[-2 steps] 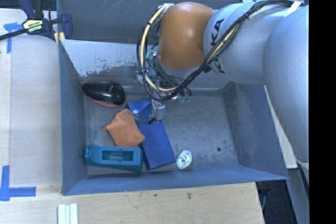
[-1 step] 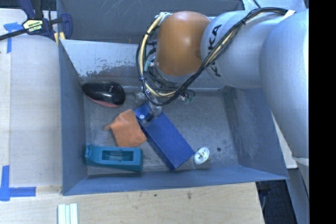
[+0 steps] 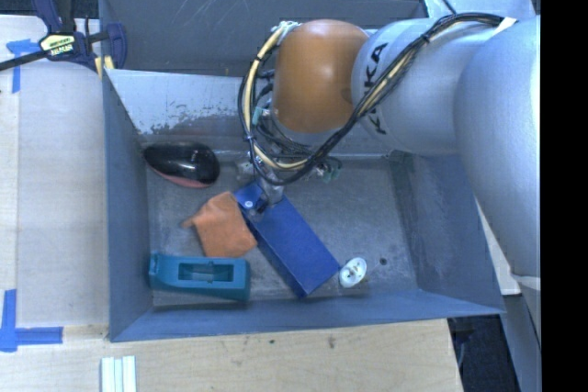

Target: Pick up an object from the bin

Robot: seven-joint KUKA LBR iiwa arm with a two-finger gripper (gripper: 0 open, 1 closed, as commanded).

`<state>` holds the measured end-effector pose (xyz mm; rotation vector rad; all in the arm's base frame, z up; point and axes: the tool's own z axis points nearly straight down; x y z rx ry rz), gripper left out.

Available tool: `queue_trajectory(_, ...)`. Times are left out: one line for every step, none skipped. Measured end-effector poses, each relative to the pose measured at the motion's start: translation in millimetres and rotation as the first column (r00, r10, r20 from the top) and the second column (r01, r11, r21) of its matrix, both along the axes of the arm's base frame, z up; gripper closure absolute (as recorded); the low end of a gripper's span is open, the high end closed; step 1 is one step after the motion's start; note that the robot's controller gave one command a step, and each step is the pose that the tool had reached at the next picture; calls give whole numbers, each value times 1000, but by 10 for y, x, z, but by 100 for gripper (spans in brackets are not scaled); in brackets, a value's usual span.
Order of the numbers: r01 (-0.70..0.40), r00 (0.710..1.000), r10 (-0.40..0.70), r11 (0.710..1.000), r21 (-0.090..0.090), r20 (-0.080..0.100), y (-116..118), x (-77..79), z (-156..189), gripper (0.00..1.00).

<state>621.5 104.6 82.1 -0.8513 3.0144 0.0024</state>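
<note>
My gripper hangs low in the middle of the bin, just below the arm's orange cover. It is right at the upper left end of a long dark blue flat block, which lies slanting toward the bin's front. An orange crumpled piece lies against the block's left side, close to the gripper. A black rounded thing with a reddish underside rests to the gripper's left, near the back wall.
A teal tape dispenser lies along the front wall at the left. A small white round thing sits by the block's lower end. The arm and its cables cover the bin's back right.
</note>
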Motion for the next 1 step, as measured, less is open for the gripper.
queue_trajectory(7, 1000, -7, 1000, -2, -4, 214, -12, 1474, 100)
